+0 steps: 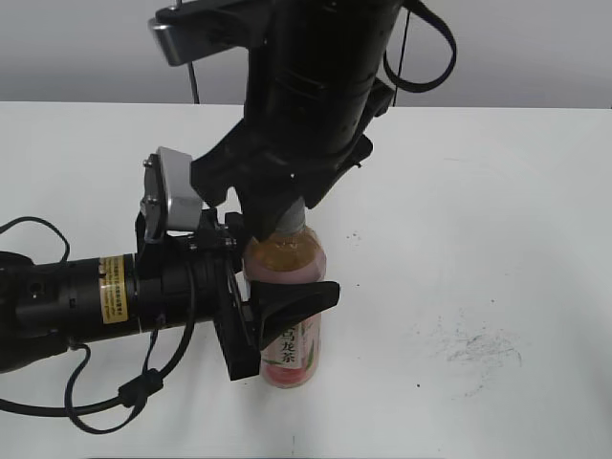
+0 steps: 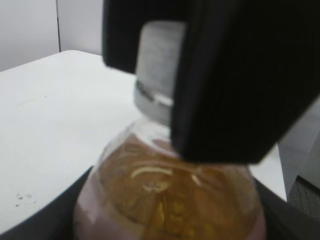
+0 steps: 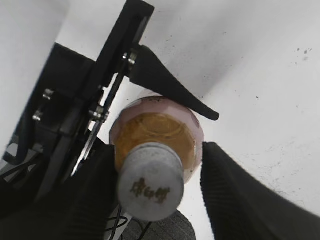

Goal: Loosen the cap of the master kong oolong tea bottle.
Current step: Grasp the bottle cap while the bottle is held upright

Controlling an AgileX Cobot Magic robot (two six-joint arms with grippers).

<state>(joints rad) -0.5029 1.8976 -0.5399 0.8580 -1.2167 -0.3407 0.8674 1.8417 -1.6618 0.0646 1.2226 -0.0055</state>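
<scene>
- Left gripper [image 1: 283, 316]: closed around the body of the master kong oolong tea bottle [image 1: 290, 306], which stands upright on the white table [image 1: 478, 191] between its fingers.
- Right gripper [image 3: 155, 192]: directly above the bottle, jaws set either side of the cap [image 3: 150, 187]; a gap shows on the far side, so firm contact cannot be confirmed.
- Recommended: close squarely on the ribbed rim, then rotate while the left grip resists slipping.
- Surroundings: loose cable [image 1: 105, 397] behind the left arm; dark scuff marks [image 1: 473, 344] well clear. No obstruction noted.
</scene>
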